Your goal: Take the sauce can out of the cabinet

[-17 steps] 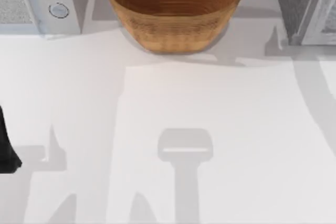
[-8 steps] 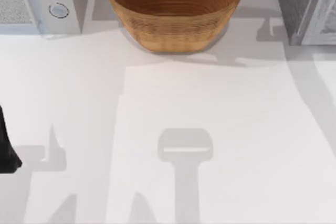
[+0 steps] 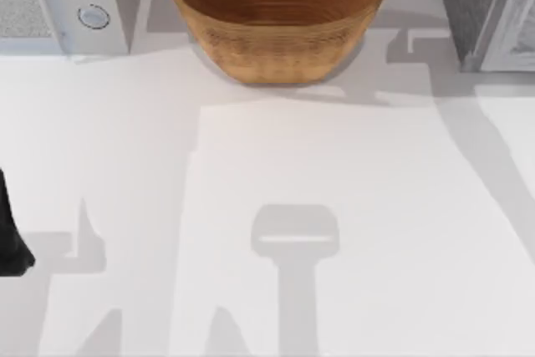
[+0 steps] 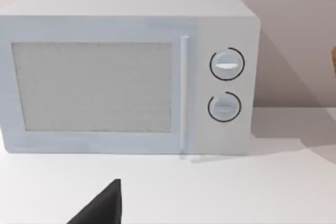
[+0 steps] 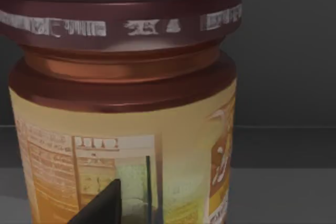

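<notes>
Sauce can [image 5: 123, 108] is standing upright inside the dark cabinet [image 3: 493, 6] at the tabletop's far right corner, looming just before my right arm's jaws. Rigid, smooth and probably light, it is asking for a grip across its labelled side, below the lid. Whether those jaws are spread, I cannot tell.

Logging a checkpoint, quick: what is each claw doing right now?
Left claw: parked facing the microwave, cannot tell.
Right claw: right up against the sauce can, cannot tell.
</notes>
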